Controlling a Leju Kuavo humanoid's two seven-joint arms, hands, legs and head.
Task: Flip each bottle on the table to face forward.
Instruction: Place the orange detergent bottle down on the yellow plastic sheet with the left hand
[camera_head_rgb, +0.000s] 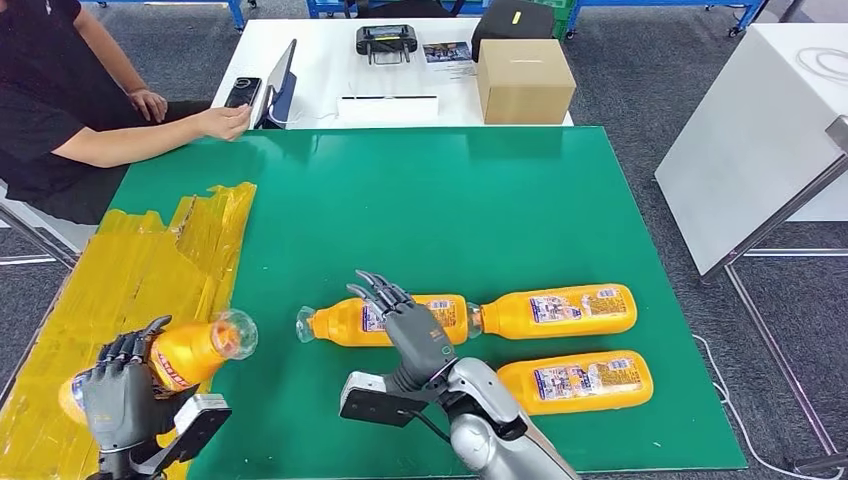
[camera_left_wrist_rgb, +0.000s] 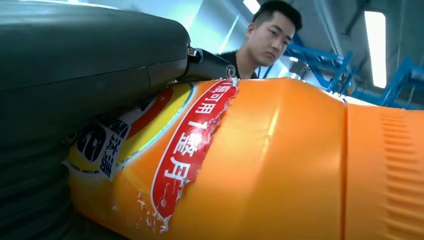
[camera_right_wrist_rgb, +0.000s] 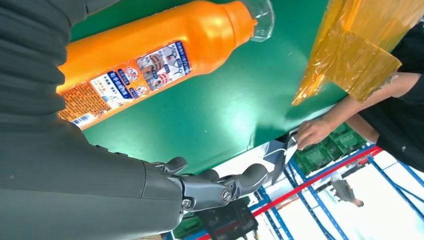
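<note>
Your left hand (camera_head_rgb: 118, 398) grips a bottle (camera_head_rgb: 190, 352) lifted over the yellow sheet (camera_head_rgb: 120, 270) at near left, seemingly to turn it, while your right hand (camera_head_rgb: 405, 325) hovers, fingers spread, over the leftmost lying bottle.

Workshop or lab floor, green work mat (camera_head_rgb: 440, 190), blue metal racks (camera_right_wrist_rgb: 345, 170), cardboard box (camera_head_rgb: 524, 82)

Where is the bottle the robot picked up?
In the head view, the left hand holds that bottle over the yellow sheet, left of the green mat.

Three bottles (camera_head_rgb: 560, 312) on table (camera_head_rgb: 420, 200), cardboard box (camera_head_rgb: 524, 80) behind.
</note>
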